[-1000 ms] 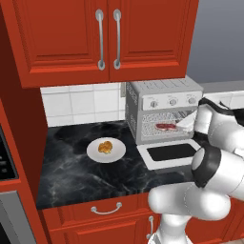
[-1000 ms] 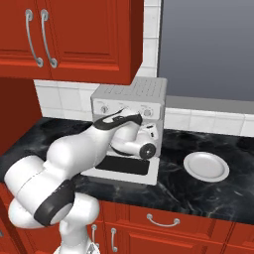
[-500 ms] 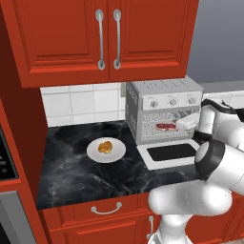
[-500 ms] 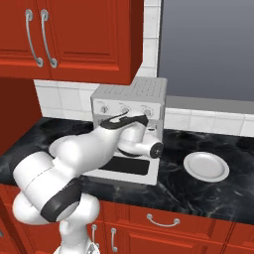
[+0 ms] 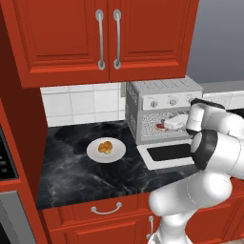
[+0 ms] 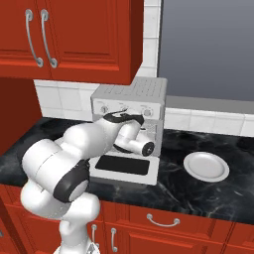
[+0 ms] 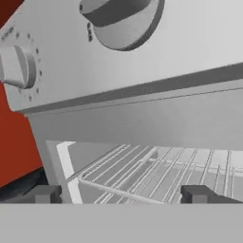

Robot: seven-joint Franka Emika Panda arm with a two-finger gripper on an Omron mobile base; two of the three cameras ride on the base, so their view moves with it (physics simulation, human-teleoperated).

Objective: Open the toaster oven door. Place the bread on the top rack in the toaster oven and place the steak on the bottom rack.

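The toaster oven door [image 5: 172,153] lay folded flat on the counter [image 5: 76,167]. The steak [image 5: 161,127] rested inside the toaster oven [image 5: 164,110] on a rack, and I could not tell which one. Over the last second the hand had moved closer to the opening, toward the meat. The gripper [image 7: 121,194] stood wide open and empty, facing the wire rack [image 7: 156,173]. The bread [image 5: 105,147] sat on its plate [image 5: 94,155] at nine o'clock from the oven, but reaching further in for the steak probably came next.
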